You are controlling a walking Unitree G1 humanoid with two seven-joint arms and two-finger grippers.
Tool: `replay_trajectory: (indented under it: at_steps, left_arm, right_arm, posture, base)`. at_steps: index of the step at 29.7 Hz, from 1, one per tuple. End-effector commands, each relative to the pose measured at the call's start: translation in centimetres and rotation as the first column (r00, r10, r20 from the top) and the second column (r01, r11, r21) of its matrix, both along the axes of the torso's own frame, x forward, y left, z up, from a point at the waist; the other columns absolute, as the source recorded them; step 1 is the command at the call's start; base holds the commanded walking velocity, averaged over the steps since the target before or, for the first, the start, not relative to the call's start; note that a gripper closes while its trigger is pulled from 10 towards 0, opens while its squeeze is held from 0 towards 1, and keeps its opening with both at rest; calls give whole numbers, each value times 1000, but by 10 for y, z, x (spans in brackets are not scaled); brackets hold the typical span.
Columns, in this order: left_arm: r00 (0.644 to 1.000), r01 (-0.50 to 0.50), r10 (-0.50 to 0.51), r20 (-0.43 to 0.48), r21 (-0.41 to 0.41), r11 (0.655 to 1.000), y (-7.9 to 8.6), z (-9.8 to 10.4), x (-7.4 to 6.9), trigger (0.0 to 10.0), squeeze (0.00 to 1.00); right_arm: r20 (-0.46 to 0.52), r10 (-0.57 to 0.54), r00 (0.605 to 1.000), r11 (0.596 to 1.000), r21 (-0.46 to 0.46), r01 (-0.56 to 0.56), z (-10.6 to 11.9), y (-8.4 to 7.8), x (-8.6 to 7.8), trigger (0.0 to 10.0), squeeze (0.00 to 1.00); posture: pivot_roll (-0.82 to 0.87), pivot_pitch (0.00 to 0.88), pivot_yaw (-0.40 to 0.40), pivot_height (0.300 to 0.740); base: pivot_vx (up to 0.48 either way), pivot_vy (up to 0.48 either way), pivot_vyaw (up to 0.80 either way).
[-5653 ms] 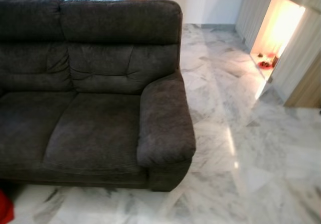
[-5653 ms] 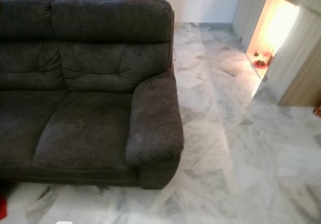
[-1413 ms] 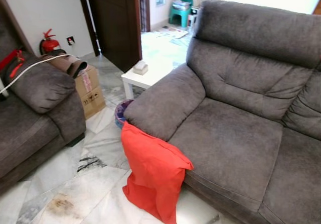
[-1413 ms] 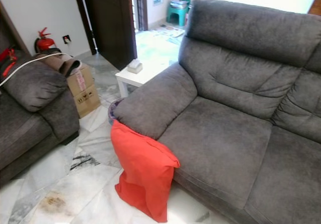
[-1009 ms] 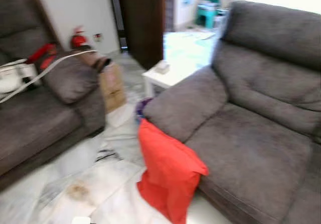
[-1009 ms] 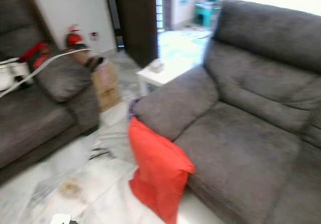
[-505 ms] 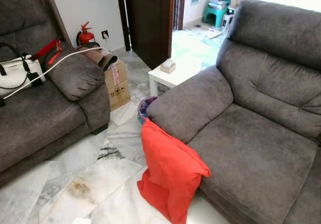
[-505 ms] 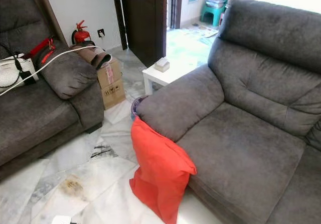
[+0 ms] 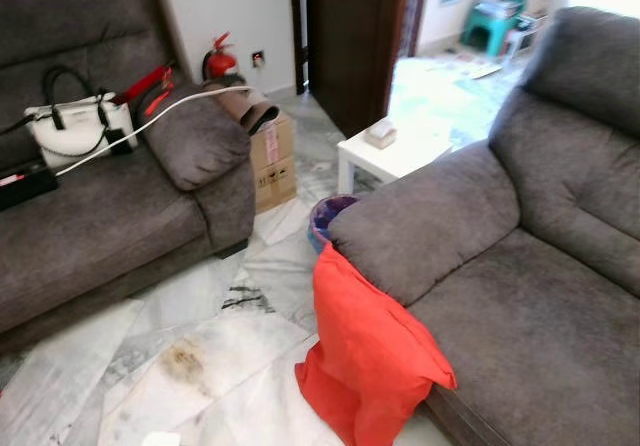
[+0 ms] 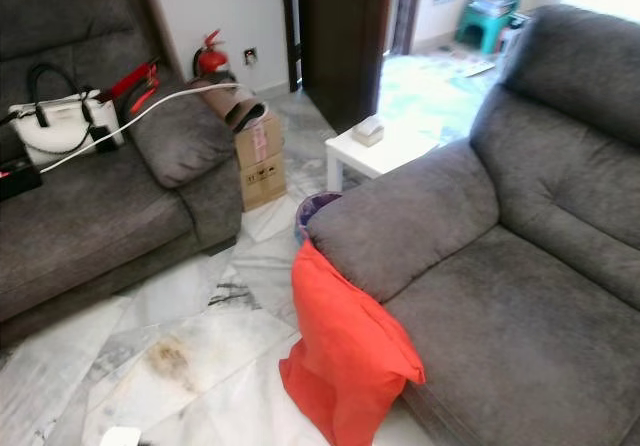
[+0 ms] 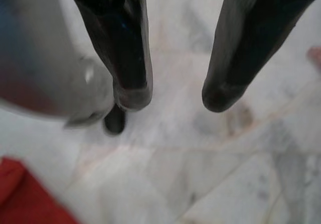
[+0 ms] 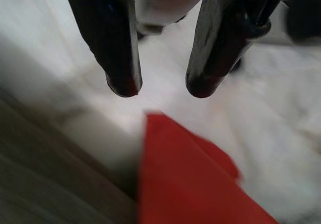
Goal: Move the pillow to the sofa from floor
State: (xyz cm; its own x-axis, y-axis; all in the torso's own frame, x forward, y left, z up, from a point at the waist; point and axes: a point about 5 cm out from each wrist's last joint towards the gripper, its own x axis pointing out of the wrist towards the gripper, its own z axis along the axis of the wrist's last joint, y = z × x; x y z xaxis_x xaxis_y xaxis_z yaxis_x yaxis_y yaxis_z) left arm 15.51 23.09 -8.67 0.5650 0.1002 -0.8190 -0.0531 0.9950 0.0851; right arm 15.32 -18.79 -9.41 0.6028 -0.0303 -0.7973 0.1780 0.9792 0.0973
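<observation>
A red pillow (image 9: 368, 356) stands on the marble floor, leaning against the front corner of the dark grey sofa (image 9: 520, 296), just below its armrest (image 9: 425, 221). My left gripper (image 11: 175, 96) hangs open over bare marble floor, with a red corner of the pillow (image 11: 25, 196) at the edge of its view. My right gripper (image 12: 160, 88) is open too, hanging above the pillow (image 12: 185, 179) beside the sofa's base, with nothing between its fingers.
A second grey sofa (image 9: 110, 216) on the left carries a white handbag (image 9: 75, 131) and cables. A cardboard box (image 9: 272, 161), a white side table (image 9: 392, 151), a purple bin (image 9: 330, 216) and a fire extinguisher (image 9: 220, 61) stand behind. Open stained marble floor (image 9: 190, 356) lies left of the pillow.
The camera has turned left: the pillow and sofa have shifted right in the picture and more of the left sofa with the handbag shows. The pillow itself has not moved.
</observation>
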Motion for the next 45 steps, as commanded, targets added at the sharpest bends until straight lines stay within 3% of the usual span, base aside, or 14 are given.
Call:
replay_trajectory:
  at_steps: [1,22,28,29,32,33,35,36,37,39,45]
  left_arm:
    - [1000,4,-4,-1,-11,1000,-5,-1,2,10000,0]
    - [1000,13,-12,6,-5,1000,-3,1,4,10000,0]
    - [991,56,-57,125,11,998,-4,13,25,10000,0]
    - [976,67,-68,207,10,998,-5,23,42,10000,0]
    - [936,79,-84,343,31,996,-6,42,68,10000,0]
    - [930,76,-81,357,30,997,-5,44,71,10000,0]
    - [860,97,-126,495,84,992,-4,66,91,10000,0]
    - [833,107,-141,535,95,990,-5,74,97,10000,0]
    - [787,147,-194,586,128,981,-8,84,103,10000,0]
    - [722,202,-267,638,174,964,-15,96,106,10000,0]
    - [664,206,-265,699,170,964,-19,106,103,10000,0]
  right_arm:
    - [-51,-27,998,1000,-2,26,-6,-5,-15,10000,0]
    - [-48,-65,997,998,3,66,-6,-5,-17,10000,0]
    - [-8,-158,987,987,19,158,-5,-7,-18,10000,0]
    - [21,-158,987,987,23,157,-3,-7,-16,10000,0]
    - [71,-160,984,987,41,158,-1,-7,-14,10000,0]
    - [76,-162,984,986,42,159,-1,-7,-13,10000,0]
    - [116,-196,974,980,44,192,1,-9,-13,10000,0]
    - [210,-199,957,980,27,198,14,-21,11,10000,0]
    - [359,-179,916,981,-4,194,38,-38,45,10000,0]
    - [464,-151,873,981,-41,191,55,-49,61,10000,0]
    - [569,-186,801,972,-13,234,69,-57,68,10000,0]
  posture:
    - [-44,78,44,740]
    - [-38,64,54,740]
    - [-29,45,54,740]
    - [-24,40,54,740]
    - [-22,32,54,740]
    - [-22,32,54,740]
    - [-22,26,55,740]
    - [-22,26,55,740]
    - [-21,20,58,740]
    - [-17,22,58,740]
    - [-26,11,61,740]
  base:
    - [270,0,0]
    - [240,0,0]
    - [0,0,0]
    - [0,0,0]
    - [0,0,0]
    - [0,0,0]
    - [0,0,0]
    - [0,0,0]
    - [0,0,0]
    - [0,0,0]
    - [0,0,0]
